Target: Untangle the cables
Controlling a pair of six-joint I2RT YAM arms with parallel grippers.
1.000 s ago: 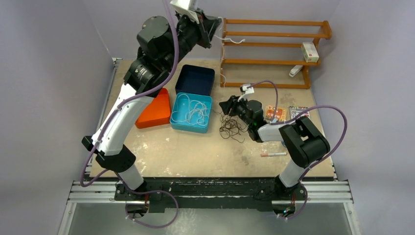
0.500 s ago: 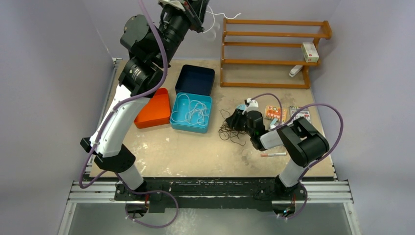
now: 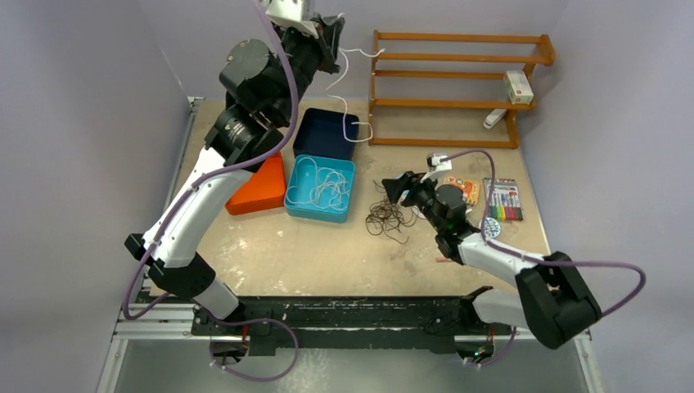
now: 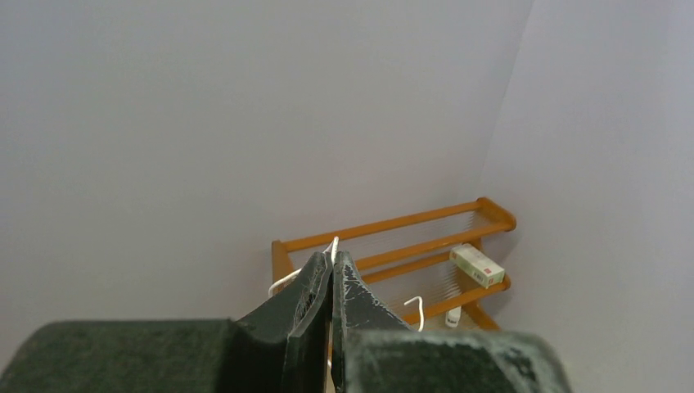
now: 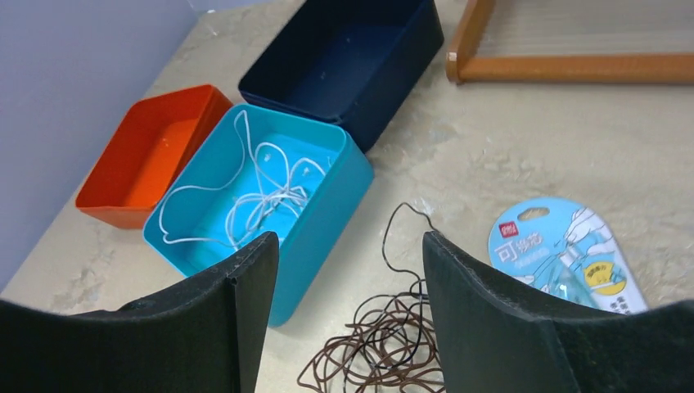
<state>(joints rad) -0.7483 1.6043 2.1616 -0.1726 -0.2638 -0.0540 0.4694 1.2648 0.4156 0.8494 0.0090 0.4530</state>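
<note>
One white strand held high, away from the knot.
My left gripper (image 3: pixel 331 31) is clenched on a white cable (image 3: pixel 361 52), raised so it hangs free beneath; my right gripper (image 5: pixel 348 241) hovers released just above the brown tangle (image 5: pixel 385 348), drawing back from it.

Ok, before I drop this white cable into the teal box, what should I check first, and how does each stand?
1. Left end effector shut on white cable: ok.
2. White cable free of brown tangle: ok, they lie apart.
3. White cable clear of wooden rack: cannot tell, it crosses the rack's post in the top view.
4. Right end effector open, empty: ok.
5. Teal box uncovered: ok, white cables already inside.
6. Brown tangle undone: not ok, bunched.
</note>
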